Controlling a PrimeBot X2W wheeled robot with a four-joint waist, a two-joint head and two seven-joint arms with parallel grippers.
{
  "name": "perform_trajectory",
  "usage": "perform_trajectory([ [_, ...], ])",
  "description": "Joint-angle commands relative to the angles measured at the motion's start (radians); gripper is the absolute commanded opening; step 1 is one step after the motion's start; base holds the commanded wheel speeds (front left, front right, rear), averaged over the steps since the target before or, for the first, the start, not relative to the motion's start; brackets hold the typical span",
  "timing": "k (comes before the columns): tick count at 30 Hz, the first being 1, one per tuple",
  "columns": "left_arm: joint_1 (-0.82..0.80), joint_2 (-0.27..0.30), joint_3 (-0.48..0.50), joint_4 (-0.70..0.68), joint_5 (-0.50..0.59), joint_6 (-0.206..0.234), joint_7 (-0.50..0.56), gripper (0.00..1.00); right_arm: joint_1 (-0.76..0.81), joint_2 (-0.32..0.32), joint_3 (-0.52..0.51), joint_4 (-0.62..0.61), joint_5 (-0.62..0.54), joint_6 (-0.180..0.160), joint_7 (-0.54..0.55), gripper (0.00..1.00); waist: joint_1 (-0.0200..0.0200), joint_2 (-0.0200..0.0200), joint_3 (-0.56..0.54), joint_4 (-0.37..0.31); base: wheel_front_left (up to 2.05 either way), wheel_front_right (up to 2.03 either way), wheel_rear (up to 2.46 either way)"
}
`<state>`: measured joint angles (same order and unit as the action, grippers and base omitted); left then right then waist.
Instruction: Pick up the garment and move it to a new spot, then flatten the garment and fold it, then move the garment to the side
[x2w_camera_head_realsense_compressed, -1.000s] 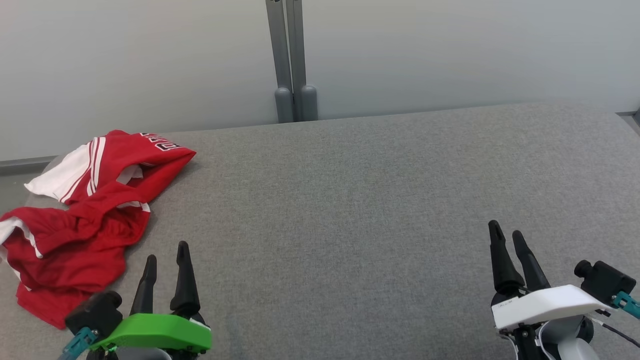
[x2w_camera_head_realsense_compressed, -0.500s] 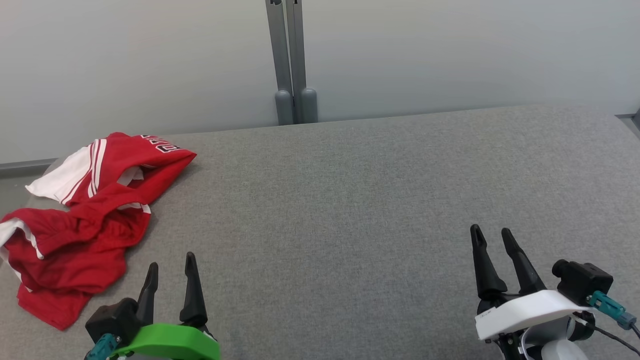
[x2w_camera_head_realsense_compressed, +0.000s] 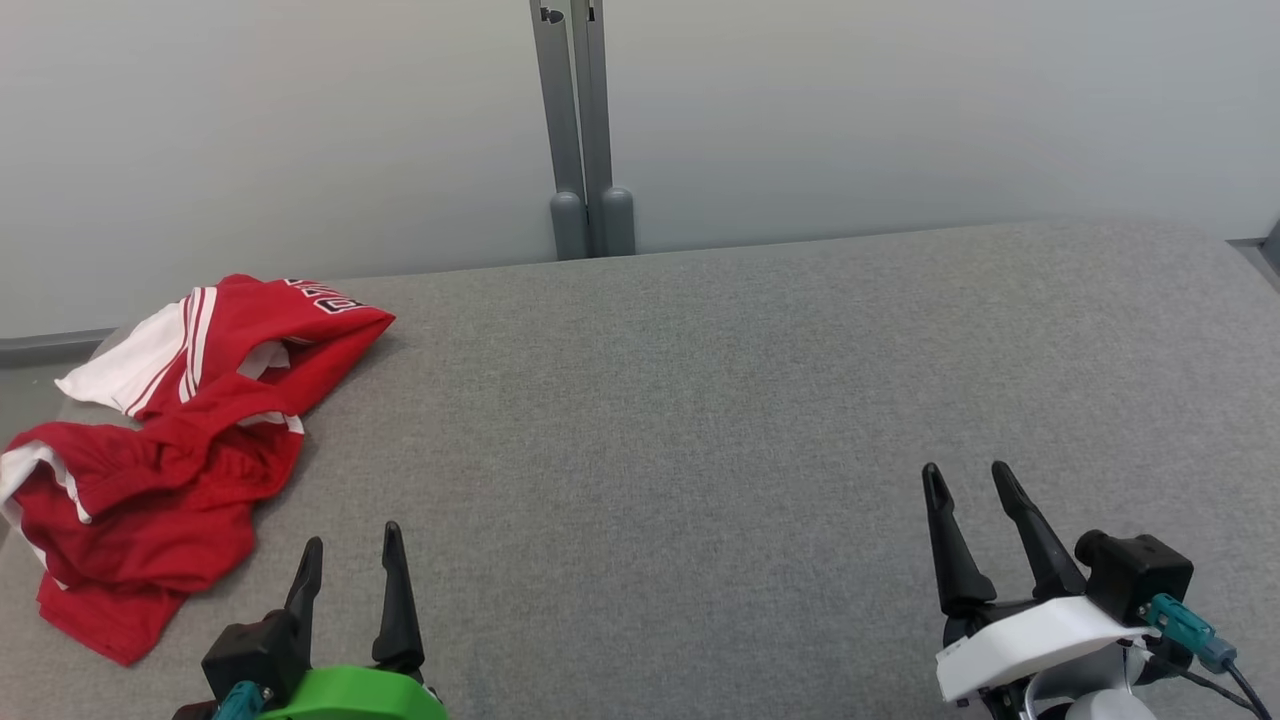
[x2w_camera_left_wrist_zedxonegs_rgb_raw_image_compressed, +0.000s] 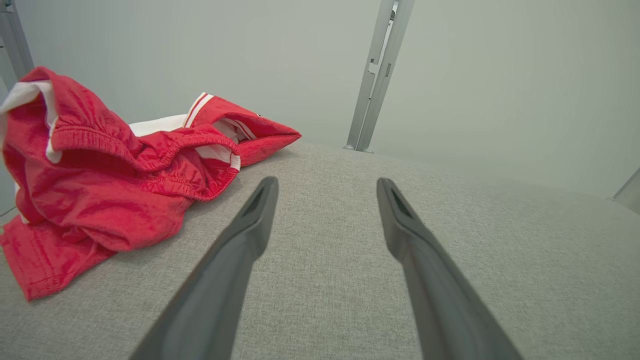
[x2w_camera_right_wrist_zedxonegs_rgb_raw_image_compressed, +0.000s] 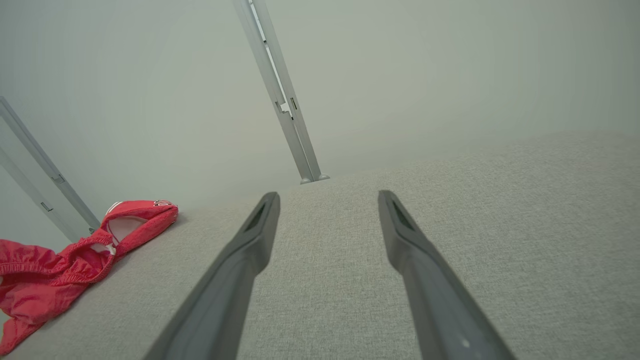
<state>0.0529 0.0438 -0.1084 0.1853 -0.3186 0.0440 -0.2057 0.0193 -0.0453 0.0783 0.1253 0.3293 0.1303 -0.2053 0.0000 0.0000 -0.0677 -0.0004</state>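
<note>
A crumpled red garment with white panels and stripes (x2w_camera_head_realsense_compressed: 170, 450) lies bunched at the far left of the grey padded table (x2w_camera_head_realsense_compressed: 700, 420), partly over its left edge. In the left wrist view the garment (x2w_camera_left_wrist_zedxonegs_rgb_raw_image_compressed: 110, 185) sits left of the fingers, its elastic waistband showing. My left gripper (x2w_camera_head_realsense_compressed: 353, 545) stands open at the lower left, just right of the garment and apart from it, holding nothing. At the lower right my right gripper (x2w_camera_head_realsense_compressed: 967, 480) is open and empty, far from the garment (x2w_camera_right_wrist_zedxonegs_rgb_raw_image_compressed: 65, 270).
A grey metal post (x2w_camera_head_realsense_compressed: 585, 130) rises against the pale wall behind the table's far edge. The table's rounded left edge (x2w_camera_head_realsense_compressed: 30, 560) runs under the garment. Bare grey cloth spreads between and beyond the two grippers.
Both grippers have drawn back toward the lower edge of the head view, the right one also shifting left. The camera has tipped slightly, sliding the scene down. The garment lies unmoved.
</note>
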Motion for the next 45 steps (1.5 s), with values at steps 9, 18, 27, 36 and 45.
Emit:
perform_trajectory([
  [9, 0.026, 0.009, 0.000, 0.021, 0.056, 0.001, -0.026, 1.00, 0.016, -0.006, 0.016, 0.012, -0.093, 0.001, -0.027, 1.00, 0.0000, 0.0000, -0.012, -0.003, 0.00, 0.00, 0.00],
  [18, 0.030, 0.009, 0.005, 0.031, 0.093, -0.006, -0.044, 1.00, 0.023, -0.007, 0.018, 0.018, -0.162, 0.001, -0.045, 1.00, 0.0000, 0.0000, -0.015, -0.001, 0.00, 0.00, 0.00],
  [27, 0.038, 0.010, -0.002, 0.032, 0.148, -0.001, -0.059, 1.00, 0.026, -0.007, 0.023, 0.018, -0.223, 0.001, -0.060, 1.00, 0.0000, 0.0000, -0.018, -0.002, 0.00, 0.00, 0.00],
  [36, 0.035, 0.010, -0.002, 0.037, 0.151, 0.000, -0.061, 1.00, 0.026, -0.007, 0.018, 0.024, -0.229, 0.001, -0.061, 1.00, 0.0000, 0.0000, -0.018, -0.003, 0.00, 0.00, 0.00],
  [45, 0.031, 0.010, 0.000, 0.043, 0.150, 0.000, -0.061, 1.00, 0.022, -0.007, 0.014, 0.026, -0.229, 0.001, -0.061, 1.00, 0.0000, 0.0000, -0.017, -0.003, 0.00, 0.00, 0.00],
])
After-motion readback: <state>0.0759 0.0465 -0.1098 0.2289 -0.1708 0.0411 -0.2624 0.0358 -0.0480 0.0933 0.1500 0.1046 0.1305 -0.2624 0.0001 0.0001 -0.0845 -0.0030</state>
